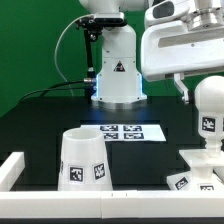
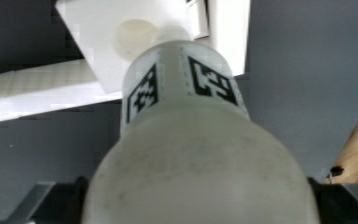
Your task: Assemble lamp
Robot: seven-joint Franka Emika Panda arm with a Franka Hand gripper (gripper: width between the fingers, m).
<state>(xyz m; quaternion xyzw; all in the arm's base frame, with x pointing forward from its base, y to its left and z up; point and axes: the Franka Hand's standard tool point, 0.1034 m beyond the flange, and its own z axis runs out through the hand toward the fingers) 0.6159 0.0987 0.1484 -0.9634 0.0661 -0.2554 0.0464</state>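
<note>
The shade point(image 1: 83, 160) is sitting near the table's point(image 1: 50, 115) front edge on the exterior view's left, beside a white rim point(image 1: 10, 170). Bare black tabletop is lying open between it and the base point(image 1: 200, 165), with the marker board point(image 1: 128, 131) farther back. The bulb point(image 1: 208, 100) is standing neck-down over the base, close to the exterior view's right edge. The gripper point(image 2: 197, 200) is straddling the bulb's round head, with a dark finger point(image 2: 55, 200) showing at its side. The fingers are actually gripping it.
</note>
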